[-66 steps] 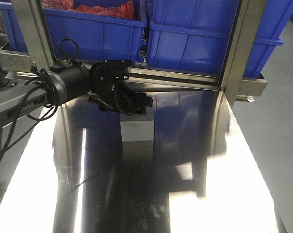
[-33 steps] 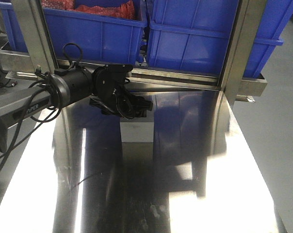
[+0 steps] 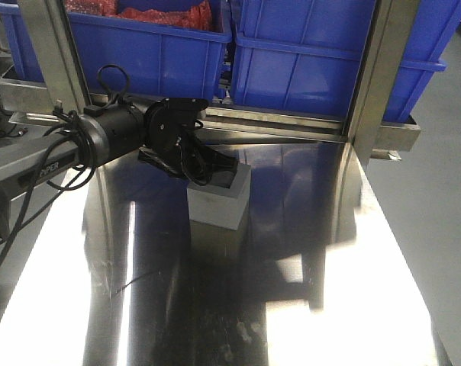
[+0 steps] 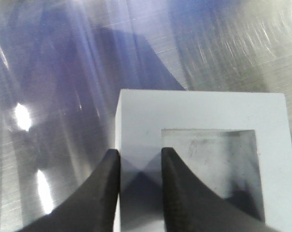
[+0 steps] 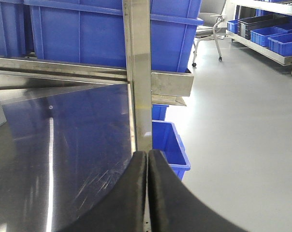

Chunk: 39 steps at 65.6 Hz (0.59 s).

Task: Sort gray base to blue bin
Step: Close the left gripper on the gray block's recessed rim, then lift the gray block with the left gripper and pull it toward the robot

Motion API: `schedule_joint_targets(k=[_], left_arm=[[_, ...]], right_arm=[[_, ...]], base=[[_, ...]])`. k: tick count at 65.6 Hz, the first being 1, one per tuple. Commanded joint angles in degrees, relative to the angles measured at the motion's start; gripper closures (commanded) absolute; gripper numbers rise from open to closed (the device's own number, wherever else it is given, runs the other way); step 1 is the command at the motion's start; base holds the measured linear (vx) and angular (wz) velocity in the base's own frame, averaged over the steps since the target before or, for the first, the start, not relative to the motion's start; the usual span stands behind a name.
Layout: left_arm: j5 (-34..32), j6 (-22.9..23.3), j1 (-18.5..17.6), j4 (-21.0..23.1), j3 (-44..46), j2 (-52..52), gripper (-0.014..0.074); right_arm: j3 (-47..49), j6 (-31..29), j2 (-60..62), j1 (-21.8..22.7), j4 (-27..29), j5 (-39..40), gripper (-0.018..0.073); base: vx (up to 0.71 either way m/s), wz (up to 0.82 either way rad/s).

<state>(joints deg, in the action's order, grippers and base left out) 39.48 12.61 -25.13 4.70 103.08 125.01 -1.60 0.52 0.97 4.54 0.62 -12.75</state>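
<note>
The gray base (image 3: 215,207) stands on the steel table (image 3: 307,305) just below the shelf, turned at an angle. In the left wrist view the gray base (image 4: 204,111) fills the lower right, its square recess facing the camera. My left gripper (image 3: 214,169) (image 4: 139,151) is shut on the base's left wall, with one finger (image 4: 105,179) outside and the other (image 4: 177,183) inside the recess. Two blue bins (image 3: 322,61) (image 3: 146,53) stand on the shelf behind; the left one holds red material. My right gripper (image 5: 147,153) is shut and empty at the table's right edge.
A steel shelf rail (image 3: 291,122) with upright posts (image 3: 375,84) runs along the table's back, in front of the bins. In the right wrist view a post (image 5: 138,72) stands close ahead, and a small blue bin (image 5: 167,140) sits on the floor beside the table.
My left gripper has closed on the base's wall, and the base has turned on the table. The arm shifted slightly.
</note>
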Motion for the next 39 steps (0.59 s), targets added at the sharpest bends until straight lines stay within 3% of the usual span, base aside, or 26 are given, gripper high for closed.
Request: schedule_joint_targets(k=[1, 18, 39], left_arm=[[-1.3, -0.2, -0.3, 0.3, 1.2, -4.0, 0.0593], [-11.9, -0.2, -0.5, -0.2, -3.8, -12.8, 0.0593], [-25.4, -0.4, -0.5, -0.3, -23.8, -31.7, 0.0593]], right_arm=[[-0.1, -0.5, -0.2, 0.1, -0.3, 4.3, 0.0564], [-0.1, -0.5, -0.2, 0.1, -0.3, 4.3, 0.0564], [-0.1, -0.5, -0.2, 0.1, -0.3, 4.3, 0.0564]], base=[[0.0, 0.0], [0.0, 0.0], [0.0, 0.0]])
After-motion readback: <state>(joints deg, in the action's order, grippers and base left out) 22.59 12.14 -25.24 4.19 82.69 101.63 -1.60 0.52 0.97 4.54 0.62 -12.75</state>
